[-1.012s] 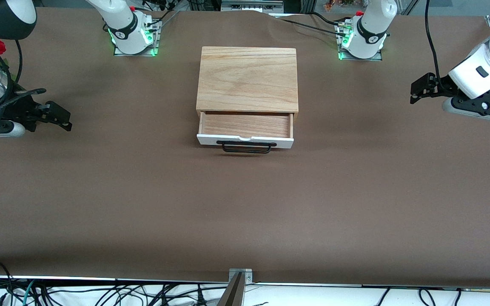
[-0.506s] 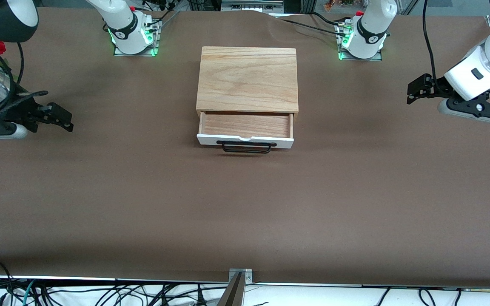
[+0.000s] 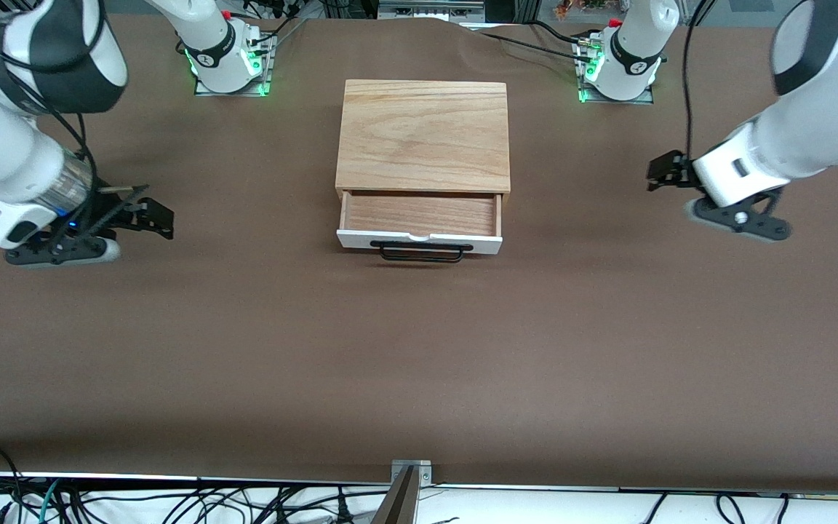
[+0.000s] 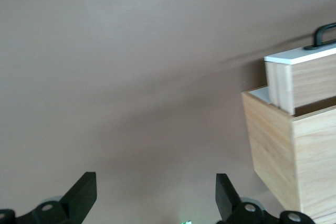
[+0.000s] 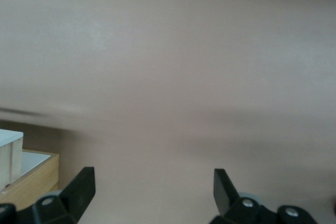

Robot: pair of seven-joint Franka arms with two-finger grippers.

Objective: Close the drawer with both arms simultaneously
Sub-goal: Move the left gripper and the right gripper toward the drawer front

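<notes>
The drawer (image 3: 420,218) stands pulled out of the small oak box (image 3: 423,135) at mid-table, its white front panel and black wire handle (image 3: 421,252) facing the front camera. My left gripper (image 3: 657,175) hovers over the brown table toward the left arm's end, level with the drawer and well apart from it; it is open and empty. My right gripper (image 3: 163,220) hovers over the table toward the right arm's end, also open and empty. The left wrist view shows the drawer (image 4: 307,72) and box (image 4: 283,145) off to one side of the open left gripper (image 4: 156,184). Between the tips of the open right gripper (image 5: 152,182) only bare table shows.
Both arm bases (image 3: 228,65) (image 3: 617,69) glow green at the table's edge farthest from the front camera. A brown cover (image 3: 419,364) spans the table. Cables (image 3: 172,502) and a metal bracket (image 3: 410,473) lie along the near edge.
Both arms have swung inward from the table's ends toward the box, and their grippers now sit closer to the drawer's level. The drawer has not moved.
</notes>
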